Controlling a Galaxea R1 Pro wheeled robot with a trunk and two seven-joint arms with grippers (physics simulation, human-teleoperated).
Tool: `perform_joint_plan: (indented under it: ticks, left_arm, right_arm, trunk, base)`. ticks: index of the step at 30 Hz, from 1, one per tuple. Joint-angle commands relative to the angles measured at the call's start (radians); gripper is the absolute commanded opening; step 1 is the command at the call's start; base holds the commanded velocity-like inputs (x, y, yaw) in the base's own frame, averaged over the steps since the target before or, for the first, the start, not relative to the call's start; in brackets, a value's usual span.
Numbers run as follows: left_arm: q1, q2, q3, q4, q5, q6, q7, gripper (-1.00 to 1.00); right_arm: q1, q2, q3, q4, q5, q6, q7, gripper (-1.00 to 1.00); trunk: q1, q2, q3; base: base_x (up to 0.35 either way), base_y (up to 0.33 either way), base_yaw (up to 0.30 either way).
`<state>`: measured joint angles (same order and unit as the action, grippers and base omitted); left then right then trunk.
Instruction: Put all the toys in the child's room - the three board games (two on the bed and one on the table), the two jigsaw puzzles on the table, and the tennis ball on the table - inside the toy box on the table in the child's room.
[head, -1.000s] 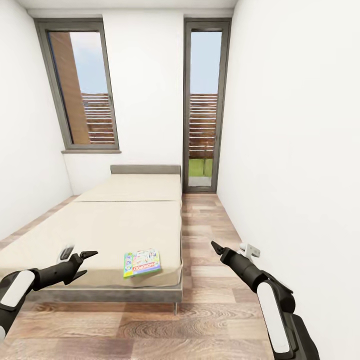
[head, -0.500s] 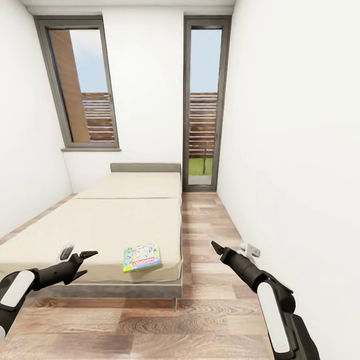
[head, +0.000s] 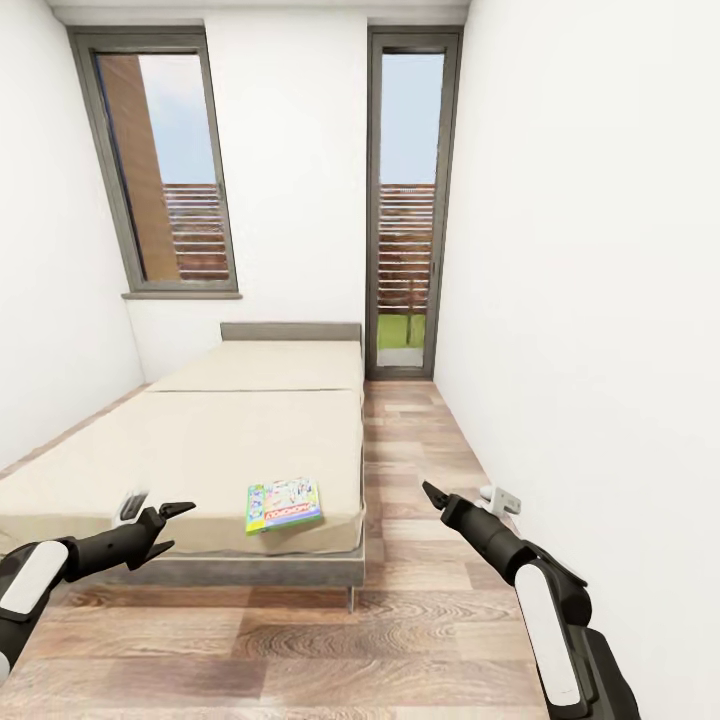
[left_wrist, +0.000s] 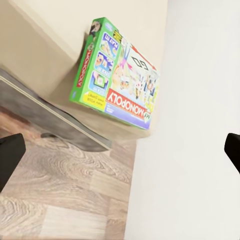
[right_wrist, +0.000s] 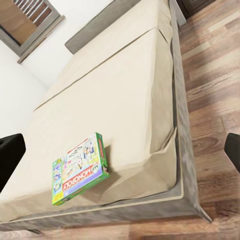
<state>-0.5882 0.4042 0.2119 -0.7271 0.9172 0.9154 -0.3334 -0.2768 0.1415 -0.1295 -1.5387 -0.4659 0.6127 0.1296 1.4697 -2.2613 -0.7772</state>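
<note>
Over the last second the whole room has slid up and shrunk a little in the head view, more floor showing at the foot of the bed, so the robot itself has backed off or tipped its gaze while both arms keep the same pose in front of it. From the head camera, the Monopoly box (head: 284, 504) lies flat near the foot corner of the bed (head: 220, 440), on the side by the wooden floor (head: 420, 450); the left gripper (head: 170, 524) hovers just off the mattress edge with its jaws spread and empty, and the right gripper (head: 431, 494) is held out over the floor near the white wall, its fingers too foreshortened here to read. The arms look parked wide for travel, I'd guess, not reaching. The left wrist camera gives the box lettering clearly (left_wrist: 117, 75) and dark fingertips (left_wrist: 10, 155) far apart at the frame edges. The right wrist camera shows the box (right_wrist: 80, 168) near the mattress corner, the seam line across the mattress, and its own fingertips (right_wrist: 10, 155) wide apart, holding nothing.
</note>
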Motion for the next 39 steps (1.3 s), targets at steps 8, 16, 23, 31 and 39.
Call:
perform_joint_plan:
  ticks: [8, 16, 23, 31, 39]
  left_arm:
    - [0.0, -0.002, 0.004, 0.0, 0.042, 0.009, -0.006, 1.0]
    - [0.0, -0.003, -0.002, 0.0, 0.108, 0.018, -0.006, 1.0]
    - [0.001, -0.003, -0.004, 0.0, 0.114, 0.023, -0.012, 1.0]
    - [0.001, -0.002, -0.004, 0.0, 0.115, 0.023, -0.038, 1.0]
    - [0.001, 0.005, -0.004, 0.0, 0.114, 0.023, -0.09, 1.0]
  right_arm:
    - [-0.001, 0.001, -0.004, -0.003, 0.001, 0.014, 0.005, 1.0]
    - [-0.001, 0.001, -0.003, -0.005, -0.01, 0.026, 0.005, 1.0]
    - [-0.001, 0.002, 0.0, -0.007, -0.016, 0.025, 0.005, 1.0]
    - [-0.001, 0.001, -0.001, -0.006, -0.017, 0.024, 0.005, 1.0]
    - [-0.001, 0.002, 0.001, -0.006, -0.017, 0.019, 0.005, 1.0]
  trunk:
    - [0.031, -0.057, -0.026]
    - [0.061, -0.113, -0.051]
    - [0.088, -0.162, -0.073]
    - [0.119, -0.218, -0.098]
    - [0.123, -0.225, -0.101]
  base:
    - [0.0, 0.0, 0.0]
    - [0.0, 0.0, 0.0]
    - [0.0, 0.0, 0.0]
    - [0.0, 0.0, 0.0]
    - [0.0, 0.0, 0.0]
